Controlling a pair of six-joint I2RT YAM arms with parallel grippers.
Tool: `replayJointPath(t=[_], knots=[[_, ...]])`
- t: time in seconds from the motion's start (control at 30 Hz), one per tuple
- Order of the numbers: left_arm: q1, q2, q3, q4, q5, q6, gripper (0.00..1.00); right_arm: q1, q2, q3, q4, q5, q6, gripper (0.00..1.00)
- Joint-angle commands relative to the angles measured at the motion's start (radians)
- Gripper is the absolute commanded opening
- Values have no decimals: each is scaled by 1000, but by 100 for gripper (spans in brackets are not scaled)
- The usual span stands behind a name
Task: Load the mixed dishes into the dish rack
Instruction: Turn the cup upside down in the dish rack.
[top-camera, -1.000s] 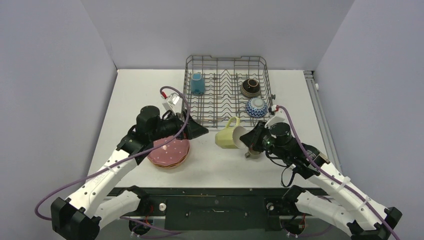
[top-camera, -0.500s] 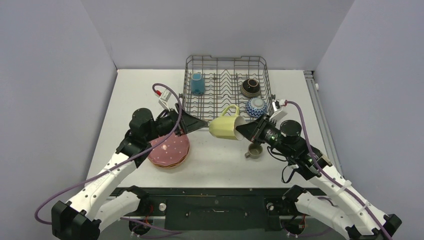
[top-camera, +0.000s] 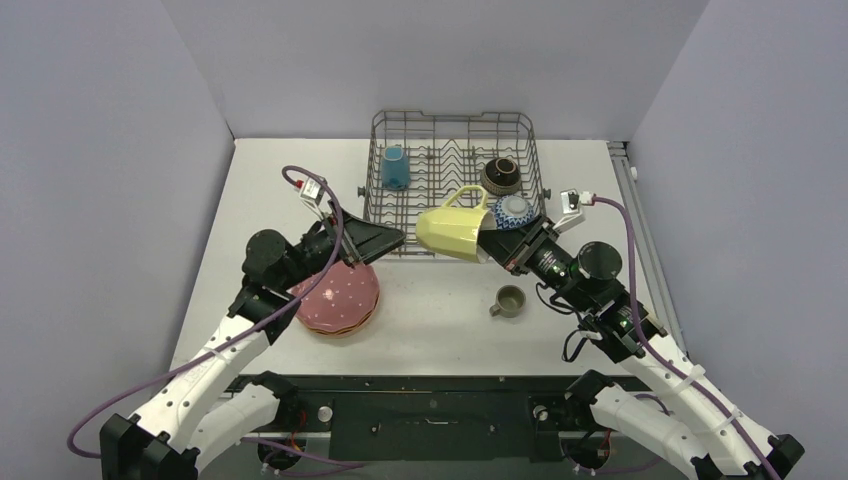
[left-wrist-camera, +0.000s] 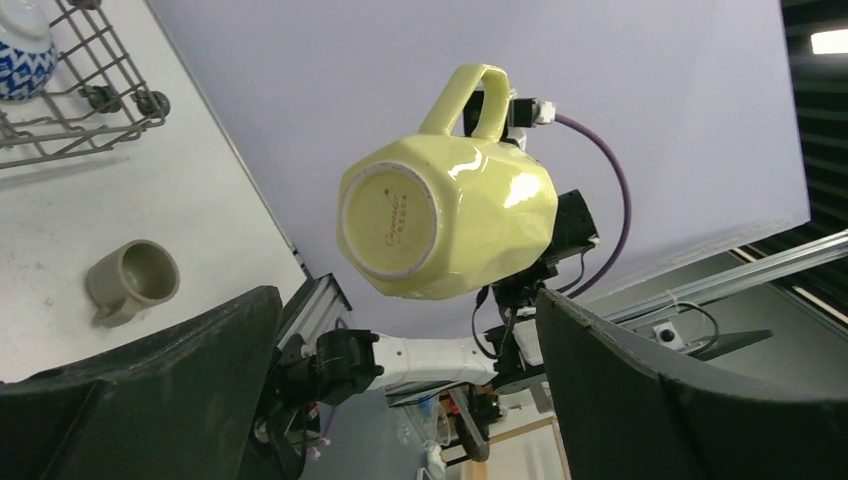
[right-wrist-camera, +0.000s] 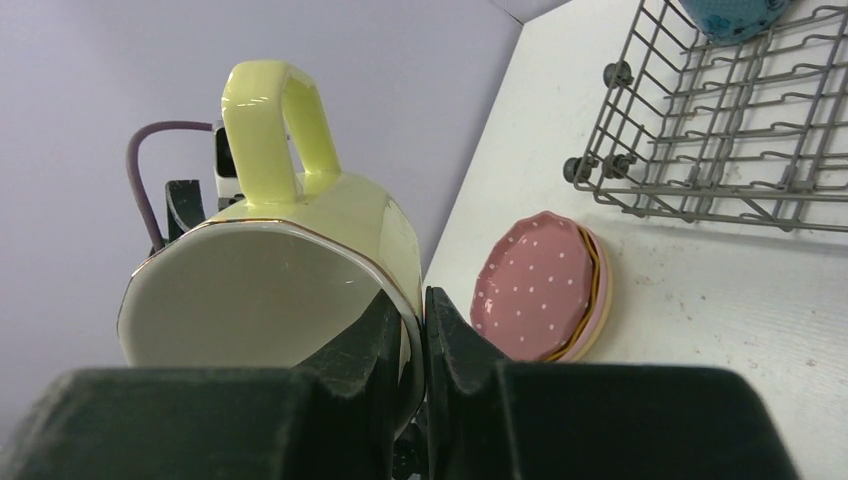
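My right gripper (top-camera: 497, 255) is shut on the rim of the pale-yellow mug (top-camera: 452, 232), one finger inside and one outside (right-wrist-camera: 420, 312). The mug hangs tilted on its side over the front edge of the dish rack (top-camera: 450, 113), handle up. My left gripper (top-camera: 385, 240) stands open and empty, level with the mug's base (left-wrist-camera: 450, 220). In the rack sit a light-blue mug (top-camera: 395, 167), a dark-brown bowl (top-camera: 500, 176) and a blue-white bowl (top-camera: 513, 210). A stack of plates topped by the pink dotted one (top-camera: 340, 300) and a small olive mug (top-camera: 509, 300) rest on the table.
Purple walls close in the white table on three sides. An aluminium rail (top-camera: 640, 220) runs along its right edge. The rack's front corner (right-wrist-camera: 600, 170) lies just beyond the plate stack (right-wrist-camera: 540, 285). Both arms' purple cables loop above their wrists.
My right gripper has lifted the yellow mug off the table, up and back toward the rack, baring the olive mug. My left arm has drawn back left, still open.
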Motion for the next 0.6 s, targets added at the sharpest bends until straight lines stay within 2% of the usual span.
replayJointPath(t=[0.0,0.17,0.57], knots=[[5,-21,-25,204,-29,-96,96,-8,-9,13,245,15,71,0],[5,-10,-63,308,-48,-168,96,-1,16,6,320,12,106,0],[5,-15,-91,378,-73,-205,96,102,101,49,405,60,104,0]])
